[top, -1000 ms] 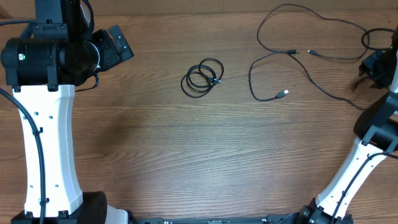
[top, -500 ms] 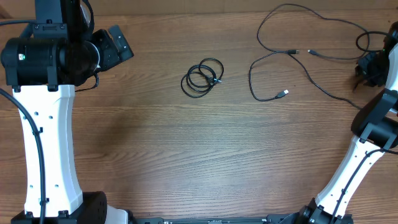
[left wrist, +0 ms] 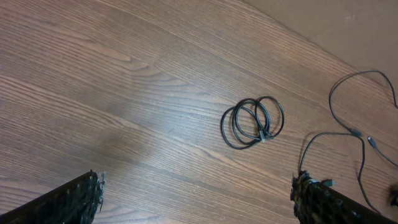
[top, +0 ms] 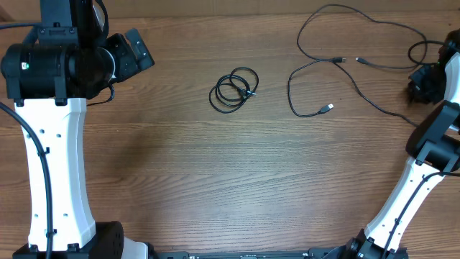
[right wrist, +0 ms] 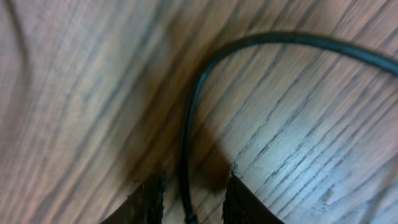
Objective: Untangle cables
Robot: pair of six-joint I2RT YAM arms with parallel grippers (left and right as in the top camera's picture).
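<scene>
A small coiled bundle of black cable (top: pixel 233 89) lies at the table's upper middle; it also shows in the left wrist view (left wrist: pixel 253 122). Loose black cables (top: pixel 299 36) spread over the upper right, one ending in a silver plug (top: pixel 328 108). My left gripper (top: pixel 140 50) is open and empty, high over the far left, well away from the bundle (left wrist: pixel 196 199). My right gripper (top: pixel 420 80) is low at the far right edge. In its wrist view a cable strand (right wrist: pixel 186 143) runs between the parted fingers (right wrist: pixel 193 199), with gaps on both sides.
The wooden table (top: pixel 215 180) fills the overhead view. Both white arm bases stand at the front corners. More loose strands show at the right of the left wrist view (left wrist: pixel 305 152).
My right gripper has shifted a little left and down toward the cable loop at the right edge. The left arm and the cables have not moved.
</scene>
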